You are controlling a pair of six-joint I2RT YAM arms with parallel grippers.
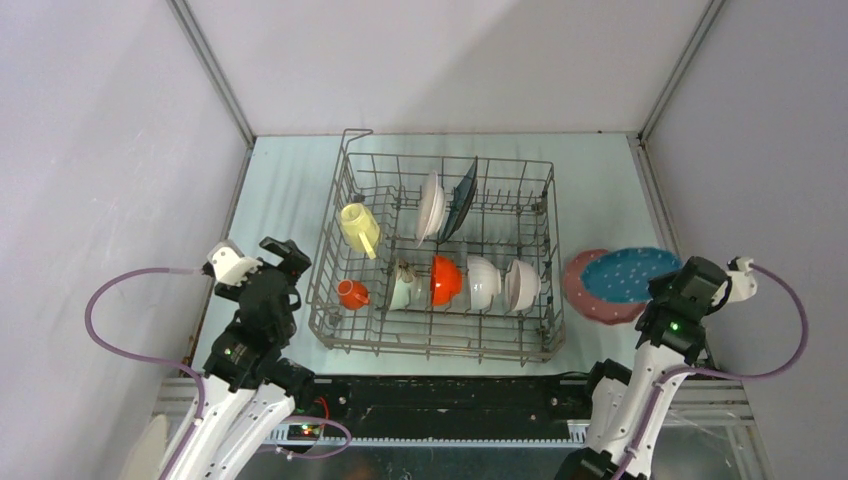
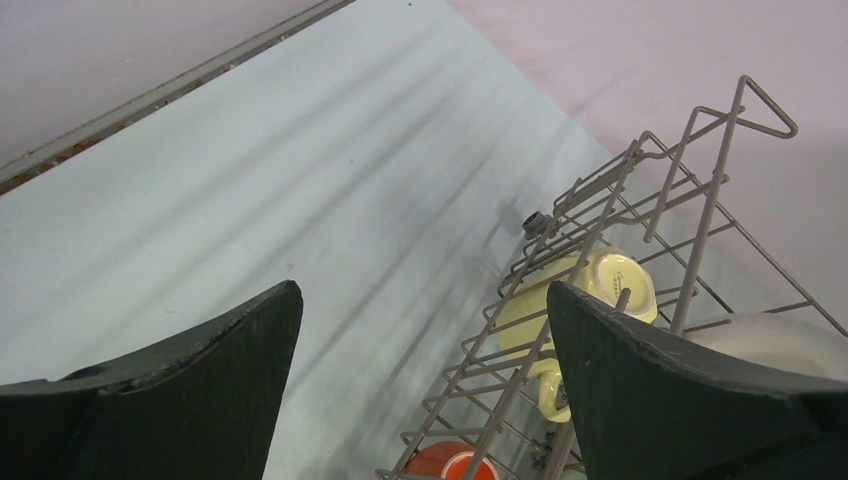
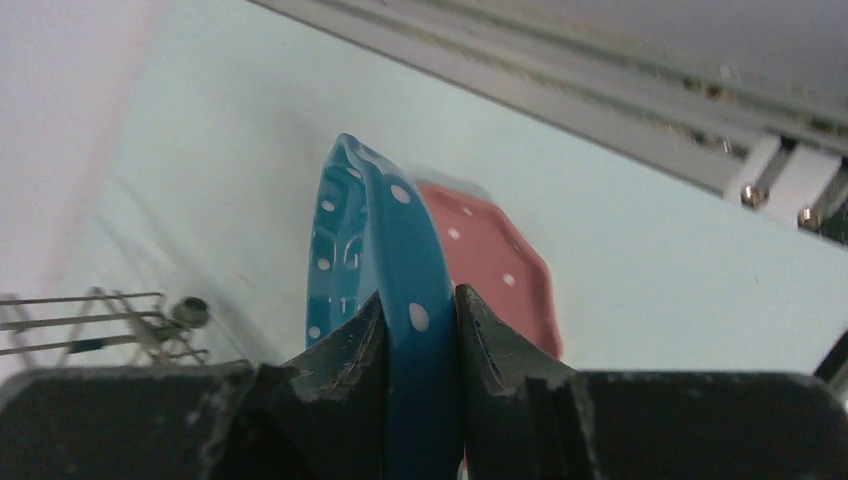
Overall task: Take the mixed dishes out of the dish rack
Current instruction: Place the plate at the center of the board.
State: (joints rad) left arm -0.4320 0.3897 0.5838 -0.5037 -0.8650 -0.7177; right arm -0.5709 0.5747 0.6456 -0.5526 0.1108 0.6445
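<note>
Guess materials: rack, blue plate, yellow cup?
The rack looks like bare grey metal wire: thin rods, dull finish. The blue plate is likely glazed ceramic: glossy, thick rounded rim, white dots; hard plastic can't be ruled out. The yellow cup is probably glazed ceramic too: smooth sheen, thick wall.

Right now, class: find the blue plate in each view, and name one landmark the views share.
Top: blue plate, right of the rack.
Left wrist: not in it.
Right wrist: blue plate at centre, edge-on in the right tool.
Landmark: the rack, partly seen in all three.
</note>
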